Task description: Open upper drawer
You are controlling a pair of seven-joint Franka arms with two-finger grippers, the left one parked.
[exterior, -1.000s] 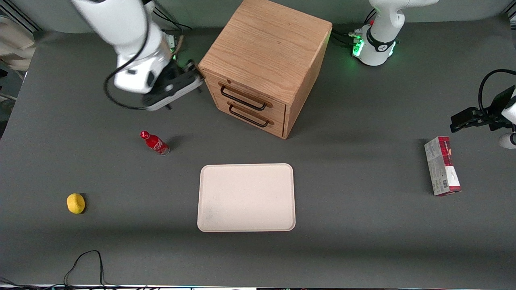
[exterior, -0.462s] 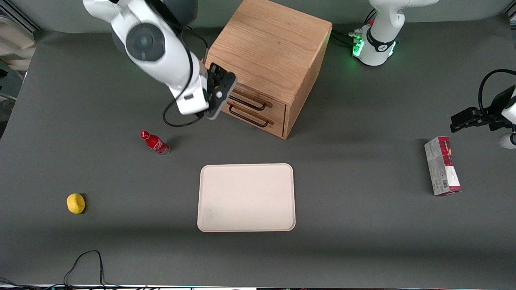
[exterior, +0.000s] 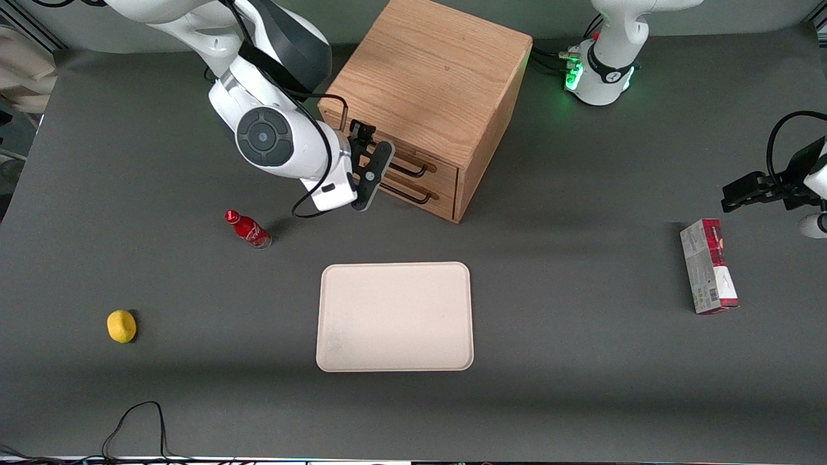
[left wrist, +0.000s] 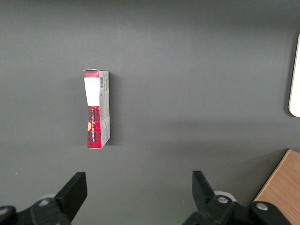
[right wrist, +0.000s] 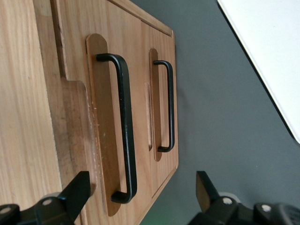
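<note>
Since a second ago your right arm swung in from the working arm's end of the bench and brought the hand (exterior: 369, 169) up in front of the cabinet (exterior: 429, 84); half a second ago it was already near the drawer fronts, and it then dropped slightly and closed in further. In the wrist view the fingers (right wrist: 77, 190) stood wide apart, holding nothing, with the upper drawer (right wrist: 96, 126) directly ahead and its black handle (right wrist: 125, 131) lined up between them. That drawer was shut, flush with the lower drawer (right wrist: 161, 108). I judged this to be the final approach: you still had to advance until the bar sat between the fingers, then close and pull.

From the front camera, the hand covered the left part of both handles, so only their right parts at about 3 o'clock of the hand showed. Whether the fingertips already touched the wood could not be told.
</note>
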